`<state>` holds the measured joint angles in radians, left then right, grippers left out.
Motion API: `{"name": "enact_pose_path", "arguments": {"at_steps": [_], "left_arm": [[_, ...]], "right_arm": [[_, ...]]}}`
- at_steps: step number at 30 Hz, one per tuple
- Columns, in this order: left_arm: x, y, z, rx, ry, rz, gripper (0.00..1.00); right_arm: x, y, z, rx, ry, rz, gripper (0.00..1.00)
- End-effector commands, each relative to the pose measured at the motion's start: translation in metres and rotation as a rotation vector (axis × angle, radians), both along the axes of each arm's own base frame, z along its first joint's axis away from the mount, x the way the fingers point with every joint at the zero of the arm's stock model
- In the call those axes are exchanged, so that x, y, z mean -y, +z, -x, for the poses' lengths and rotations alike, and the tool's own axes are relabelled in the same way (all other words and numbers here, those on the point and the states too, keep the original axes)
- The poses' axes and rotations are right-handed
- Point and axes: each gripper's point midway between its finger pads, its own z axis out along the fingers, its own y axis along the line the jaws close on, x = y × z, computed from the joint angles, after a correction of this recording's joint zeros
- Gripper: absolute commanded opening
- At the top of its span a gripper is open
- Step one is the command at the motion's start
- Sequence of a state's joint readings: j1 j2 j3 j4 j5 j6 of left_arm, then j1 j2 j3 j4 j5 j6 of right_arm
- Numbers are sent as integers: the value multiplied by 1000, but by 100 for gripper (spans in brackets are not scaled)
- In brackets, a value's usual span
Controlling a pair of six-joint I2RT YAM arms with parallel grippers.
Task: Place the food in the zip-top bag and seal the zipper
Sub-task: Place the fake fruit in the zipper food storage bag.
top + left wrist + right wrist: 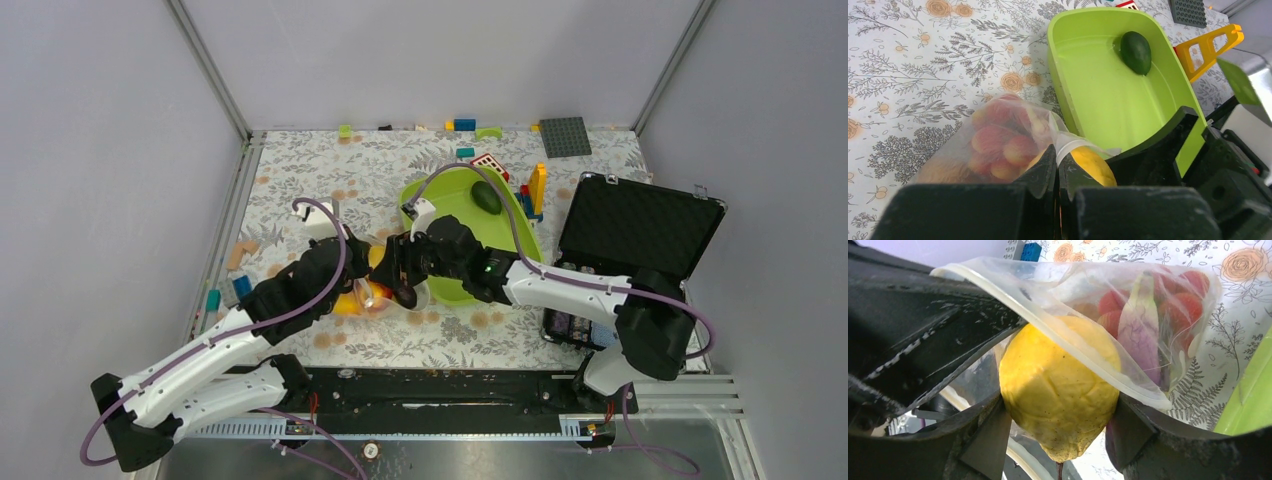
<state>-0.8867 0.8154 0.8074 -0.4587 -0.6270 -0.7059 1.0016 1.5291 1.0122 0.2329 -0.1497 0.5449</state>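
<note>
Floral table [908,60] — zip-top bag [993,140] half hidden

Plain pale grey walls [100,150] enclose 3 sides, 2 aluminium posts [208,68] stand at the rear corners, and a floral-print cloth [300,160] covers the table under even, diffuse light.

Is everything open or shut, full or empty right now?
zip-top bag: open, partly filled
left gripper: shut on the bag's rim
right gripper: shut on yellow fruit
yellow fruit: held at bag's mouth
tray: holds one green fruit
black case: lid open
</note>
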Motion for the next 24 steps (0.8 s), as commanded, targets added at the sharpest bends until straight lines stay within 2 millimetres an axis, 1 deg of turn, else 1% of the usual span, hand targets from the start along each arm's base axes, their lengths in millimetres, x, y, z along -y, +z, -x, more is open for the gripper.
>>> {"name": "enact_pose_path", "arguments": {"at_steps": [1, 3, 6, 9, 13, 15, 18, 22, 24], "left_arm": [[12, 18, -1, 48, -43, 74, 0], [16, 19, 0, 46, -64, 81, 0], [18, 18, 0, 46, -77, 83, 0], [20, 18, 1, 44, -83, 83, 0], [21, 19, 1, 48, -90, 91, 0], [22, 19, 1, 47, -94, 92, 0], [20, 19, 0, 50, -83, 93, 0], [17, 17, -1, 50, -65, 88, 0], [15, 18, -1, 52, -56, 84, 0]], "right_arm": [[-14, 12, -7, -59, -69, -43, 46], [-19, 7, -7, -90, -89, -43, 46], [-23, 1, -9, -113, -117, -22, 51], [-20, -10, -16, -122, -183, 23, 56], [-16, -19, -25, -125, -246, 43, 63], [-16, -22, -26, -137, -261, 35, 64], [-18, -20, -25, -143, -262, 7, 67], [-15, -11, -25, -97, -245, -2, 76], [-13, -6, -23, -71, -228, -6, 79]]}}
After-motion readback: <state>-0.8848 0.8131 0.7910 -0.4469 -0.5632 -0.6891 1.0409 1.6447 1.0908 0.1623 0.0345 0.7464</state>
